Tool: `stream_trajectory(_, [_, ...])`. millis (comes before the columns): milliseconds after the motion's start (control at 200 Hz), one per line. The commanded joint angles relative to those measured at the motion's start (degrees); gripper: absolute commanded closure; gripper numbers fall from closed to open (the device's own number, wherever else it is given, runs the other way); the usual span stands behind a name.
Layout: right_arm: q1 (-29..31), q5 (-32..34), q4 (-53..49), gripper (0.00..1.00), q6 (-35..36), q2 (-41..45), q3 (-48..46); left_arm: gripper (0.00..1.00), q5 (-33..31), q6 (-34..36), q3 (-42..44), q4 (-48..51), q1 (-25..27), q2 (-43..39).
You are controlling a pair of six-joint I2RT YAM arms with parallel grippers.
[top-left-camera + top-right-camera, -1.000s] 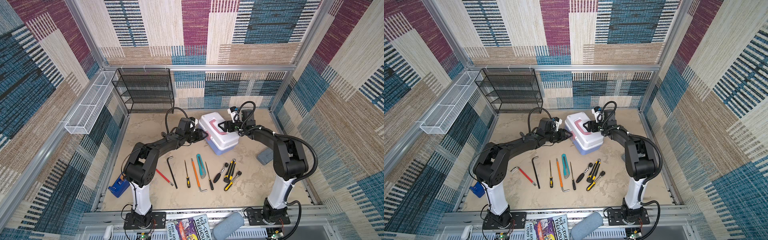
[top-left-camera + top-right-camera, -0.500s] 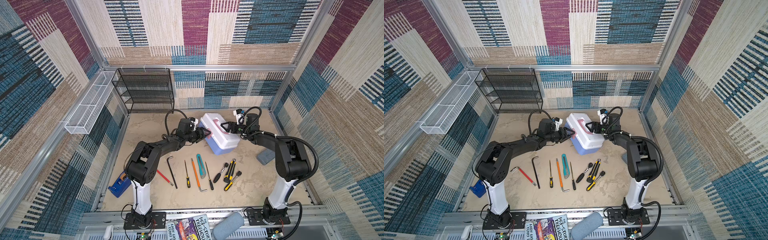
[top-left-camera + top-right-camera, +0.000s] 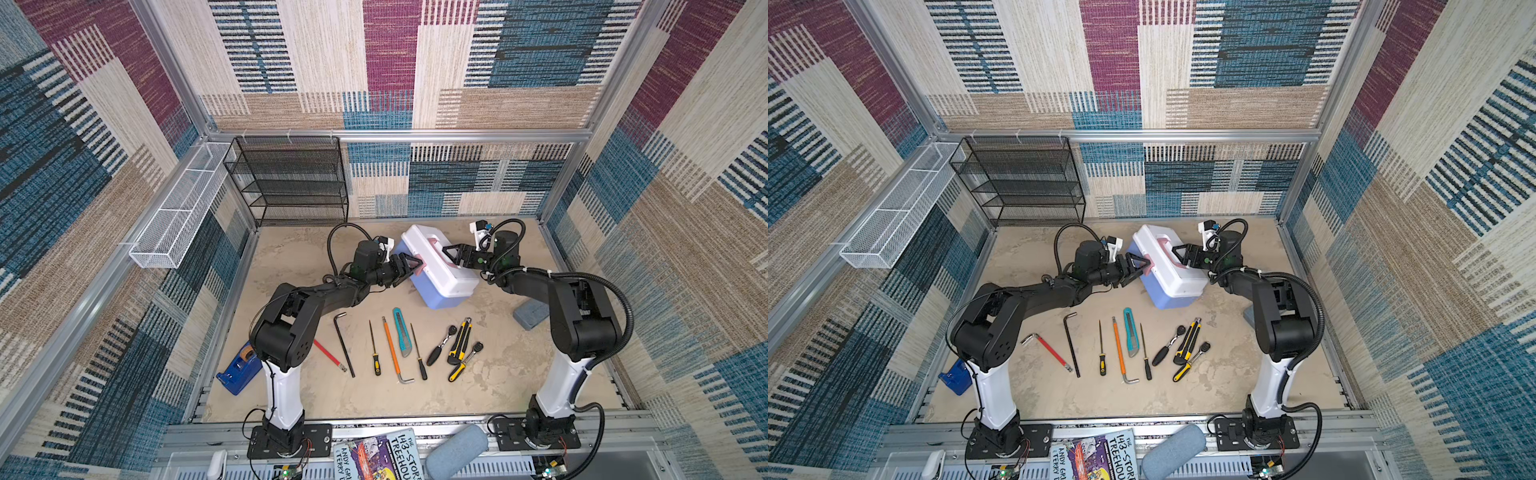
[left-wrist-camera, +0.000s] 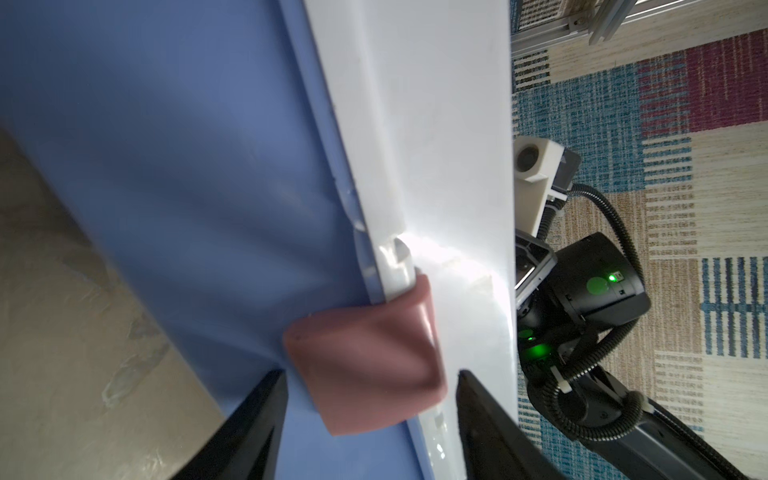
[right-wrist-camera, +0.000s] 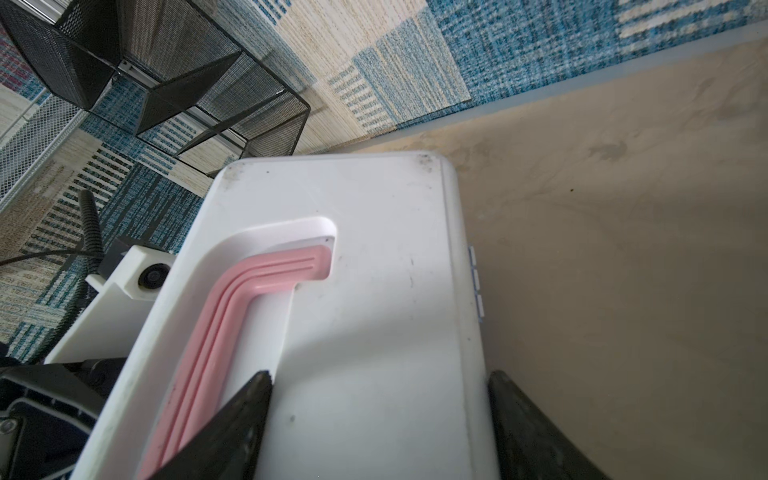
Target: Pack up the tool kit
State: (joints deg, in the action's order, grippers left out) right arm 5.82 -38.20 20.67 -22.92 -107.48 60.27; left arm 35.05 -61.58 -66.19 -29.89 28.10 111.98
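left gripper (image 3: 415, 268): jaws apart, straddling the pink latch (image 4: 365, 365), gap on one side
right gripper (image 3: 449, 257): jaws wide across the white lid (image 5: 374, 332), clamped or not, can't tell
tool kit (image 3: 440, 272): lid down, between the two grippers

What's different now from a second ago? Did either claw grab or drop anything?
The left gripper has spread its jaws wider around the pink latch, seemingly releasing it. The tool kit has turned a little, showing more of its lavender-blue base, while the right gripper stays clamped on its white lid. The loose tools and blue tape dispenser lie as before.
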Motion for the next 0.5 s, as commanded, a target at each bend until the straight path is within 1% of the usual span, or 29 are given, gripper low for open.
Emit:
stream_trajectory(0, [0.59,-2.94,-7.21,0.36,-1.60,-0.64,-2.02,0.30,-0.06,-4.57,0.54,-6.30,0.68,1.24])
stream_trajectory(195, [0.68,-3.84,-3.76,0.36,-4.73,0.16,-4.42,0.28,-0.43,-9.14,0.28,-13.33,2.09,3.35])
stream_trajectory(496, [1.03,-3.42,-2.73,0.37,-5.34,1.12,-6.98,0.27,-0.84,-14.79,1.20,-22.82,2.64,5.74])
